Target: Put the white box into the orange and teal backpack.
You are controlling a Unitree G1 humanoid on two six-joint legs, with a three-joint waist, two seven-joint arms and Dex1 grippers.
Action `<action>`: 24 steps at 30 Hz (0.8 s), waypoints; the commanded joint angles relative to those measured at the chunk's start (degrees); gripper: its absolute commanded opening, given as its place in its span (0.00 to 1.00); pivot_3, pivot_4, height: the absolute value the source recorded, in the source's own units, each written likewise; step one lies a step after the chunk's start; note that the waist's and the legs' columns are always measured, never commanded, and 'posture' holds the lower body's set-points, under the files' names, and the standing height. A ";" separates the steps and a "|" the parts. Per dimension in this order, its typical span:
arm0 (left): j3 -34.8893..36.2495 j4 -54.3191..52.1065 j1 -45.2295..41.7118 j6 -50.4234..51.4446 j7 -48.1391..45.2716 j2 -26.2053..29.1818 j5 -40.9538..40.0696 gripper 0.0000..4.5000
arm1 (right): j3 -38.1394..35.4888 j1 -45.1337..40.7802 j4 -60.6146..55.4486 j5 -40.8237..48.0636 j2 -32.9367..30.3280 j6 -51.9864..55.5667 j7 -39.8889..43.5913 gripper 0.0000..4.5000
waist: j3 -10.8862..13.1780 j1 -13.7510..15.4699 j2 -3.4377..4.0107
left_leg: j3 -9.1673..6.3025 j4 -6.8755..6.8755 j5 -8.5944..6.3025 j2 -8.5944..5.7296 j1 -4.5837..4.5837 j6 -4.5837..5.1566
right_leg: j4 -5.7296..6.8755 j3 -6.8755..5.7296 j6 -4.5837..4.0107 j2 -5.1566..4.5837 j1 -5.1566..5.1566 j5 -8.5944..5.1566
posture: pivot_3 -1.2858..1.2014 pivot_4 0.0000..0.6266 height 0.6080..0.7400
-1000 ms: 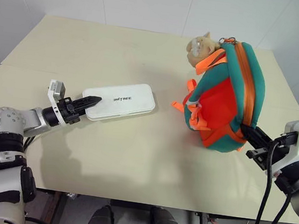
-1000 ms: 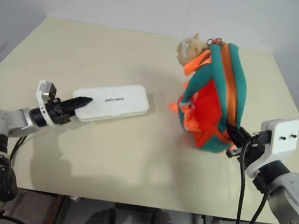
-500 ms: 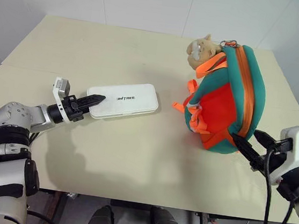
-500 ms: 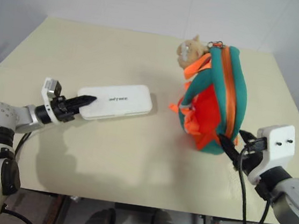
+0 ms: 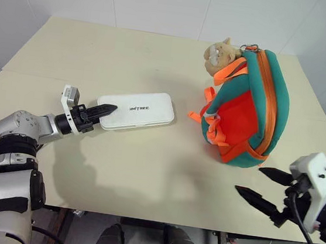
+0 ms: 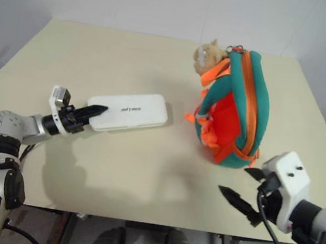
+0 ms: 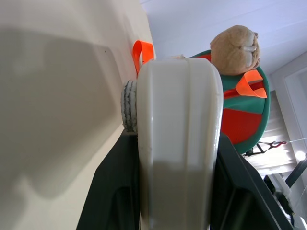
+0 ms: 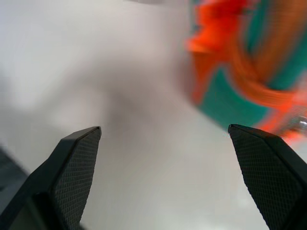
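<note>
from the left wrist, jaws clamp the white box [image 7: 177, 143]; head views show right jaws apart.

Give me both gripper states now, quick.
Left gripper: closed on the end of the white box.
Right gripper: open, empty, near the orange and teal backpack.

Box [image 5: 136, 111] left of backpack [image 5: 244, 110], on table [image 5: 112, 51]

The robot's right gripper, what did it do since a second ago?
The right gripper let go of the orange and teal backpack, opened wide and pulled back toward the table's near edge. The left gripper still clamps the flat white box, nudged slightly toward the backpack, which stays upright.
</note>
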 commanded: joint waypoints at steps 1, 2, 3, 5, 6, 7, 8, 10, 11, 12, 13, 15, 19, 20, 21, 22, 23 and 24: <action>1.31 -2.14 -0.30 0.47 -1.68 0.51 -1.01 0.29 | 4.70 -3.43 -0.37 8.11 -1.07 -6.41 -6.87 1.00 | 0.00 0.00 0.00 | 0.00 0.00 0.00 0.00 0.00 0.01 | 0.00 -0.01 0.00 0.00 0.01 0.00 | 0.52 0.24 1.00; 1.66 -2.68 0.06 0.74 -1.59 0.65 -1.25 0.29 | 7.66 -5.61 0.02 9.27 -0.79 -8.06 -9.08 1.00 | 0.00 -0.04 0.00 | -0.01 0.01 0.00 0.01 0.00 0.01 | 0.00 -0.01 0.00 0.00 0.00 0.00 | 0.52 0.24 1.00; 2.05 -3.30 0.53 1.01 -1.45 0.81 -1.52 0.29 | 11.06 -8.18 0.25 9.68 -0.38 -9.48 -11.17 1.00 | 0.00 -0.04 0.00 | -0.01 0.01 0.00 0.01 0.00 0.01 | 0.00 0.00 0.00 0.00 0.00 0.00 | 0.52 0.24 1.00; 2.82 -4.59 1.48 1.63 -1.14 1.05 -2.00 0.29 | 17.48 -13.29 0.92 8.36 1.14 -11.67 -14.86 1.00 | 0.00 -0.15 -0.01 | -0.01 0.02 0.01 0.02 -0.02 0.01 | 0.01 -0.01 0.00 -0.01 -0.01 0.00 | 0.52 0.24 1.00; 3.23 -5.33 1.99 2.01 -0.95 1.12 -2.22 0.29 | 20.62 -15.87 1.45 7.03 2.21 -12.45 -16.56 1.00 | 0.00 -0.11 0.00 | -0.02 0.02 0.01 0.03 -0.01 0.01 | 0.01 0.00 0.00 0.00 -0.02 0.00 | 0.52 0.24 1.00; 3.72 -6.01 2.45 2.31 -0.67 1.17 -2.41 0.29 | 23.41 -18.24 2.01 5.32 3.58 -13.24 -17.97 1.00 | 0.00 -0.13 0.00 | -0.04 0.02 0.01 0.03 -0.03 0.01 | 0.02 -0.02 0.00 -0.01 -0.03 0.00 | 0.52 0.24 1.00; 4.29 -6.71 2.92 2.64 -0.36 1.19 -2.59 0.29 | 26.12 -20.46 2.50 2.62 5.39 -14.29 -19.00 1.00 | -0.01 -0.12 -0.01 | -0.03 0.00 0.01 0.03 -0.02 0.01 | 0.04 -0.01 -0.01 0.00 -0.06 0.00 | 0.52 0.24 1.00; 5.54 -8.53 4.07 3.48 0.37 1.26 -3.11 0.29 | 32.00 -24.51 5.32 -5.06 9.90 -15.34 -22.97 1.00 | -0.01 -0.03 -0.01 | -0.05 0.01 0.01 0.04 -0.08 0.01 | 0.07 -0.03 -0.02 0.00 -0.12 -0.01 | 0.52 0.24 1.00; 6.13 -9.41 4.60 3.88 0.75 1.27 -3.34 0.29 | 34.43 -25.92 6.50 -8.47 11.68 -15.68 -24.05 1.00 | -0.01 0.04 -0.01 | -0.05 0.03 0.01 0.04 -0.10 0.00 | 0.10 -0.03 -0.02 0.00 -0.14 -0.01 | 0.52 0.24 1.00; 6.66 -10.18 5.05 4.29 1.05 1.25 -3.57 0.29 | 36.31 -26.88 7.18 -11.46 13.05 -16.20 -24.46 1.00 | -0.01 0.07 -0.01 | -0.05 0.05 0.02 0.04 -0.15 0.00 | 0.13 -0.03 -0.02 -0.01 -0.18 -0.01 | 0.52 0.24 1.00; 7.31 -11.01 5.58 4.78 1.37 1.35 -3.87 0.29 | 38.28 -27.76 8.26 -14.83 15.00 -16.92 -25.45 1.00 | -0.01 0.10 -0.01 | -0.04 0.06 0.02 0.03 -0.15 0.00 | 0.14 -0.03 -0.03 -0.02 -0.20 -0.01 | 0.52 0.24 1.00; 8.77 -12.31 6.43 5.76 2.07 1.52 -4.61 0.29 | 42.00 -29.25 10.67 -22.82 18.63 -19.34 -26.87 1.00 | -0.01 0.14 -0.01 | -0.04 0.06 0.02 0.04 -0.20 -0.01 | 0.24 -0.04 -0.07 -0.02 -0.28 -0.04 | 0.52 0.24 1.00; 11.68 -14.58 7.46 7.53 4.31 1.34 -6.14 0.29 | 46.19 -32.00 16.84 -34.61 25.21 -23.72 -28.59 1.00 | -0.02 0.14 -0.02 | -0.06 0.10 0.04 0.04 -0.24 -0.05 | 0.44 -0.09 -0.13 0.00 -0.39 -0.07 | 0.52 0.24 1.00; 12.28 -15.24 7.81 7.97 4.86 1.23 -6.49 0.29 | 47.05 -32.53 18.48 -37.38 26.20 -24.47 -28.49 1.00 | -0.02 0.12 -0.02 | -0.05 0.12 0.05 0.03 -0.24 -0.06 | 0.48 -0.08 -0.13 0.00 -0.40 -0.07 | 0.52 0.24 1.00; 12.82 -15.88 8.10 8.39 5.42 1.07 -6.85 0.29 | 47.62 -32.84 19.66 -39.65 27.06 -25.20 -28.01 1.00 | -0.02 0.10 -0.01 | -0.05 0.15 0.06 0.03 -0.23 -0.06 | 0.54 -0.08 -0.13 0.00 -0.40 -0.07 | 0.52 0.24 1.00; 13.23 -16.69 8.46 8.72 6.12 0.86 -7.16 0.29 | 48.09 -33.13 20.78 -41.98 27.75 -26.24 -27.51 1.00 | -0.02 0.09 -0.01 | -0.05 0.15 0.06 0.03 -0.23 -0.06 | 0.56 -0.08 -0.13 0.00 -0.40 -0.07 | 0.52 0.24 1.00; 13.54 -17.29 8.71 8.95 6.70 0.68 -7.42 0.29 | 48.30 -33.24 21.44 -43.64 28.30 -26.96 -26.96 1.00 | -0.02 0.08 -0.02 | -0.05 0.15 0.06 0.03 -0.22 -0.06 | 0.59 -0.08 -0.14 0.00 -0.40 -0.08 | 0.52 0.24 1.00; 14.41 -17.78 8.84 8.99 7.59 0.28 -7.88 0.29 | 48.21 -33.60 22.60 -45.17 29.38 -27.76 -26.85 1.00 | -0.02 0.07 -0.01 | -0.05 0.16 0.06 0.03 -0.21 -0.07 | 0.62 -0.08 -0.15 0.00 -0.40 -0.08 | 0.52 0.24 1.00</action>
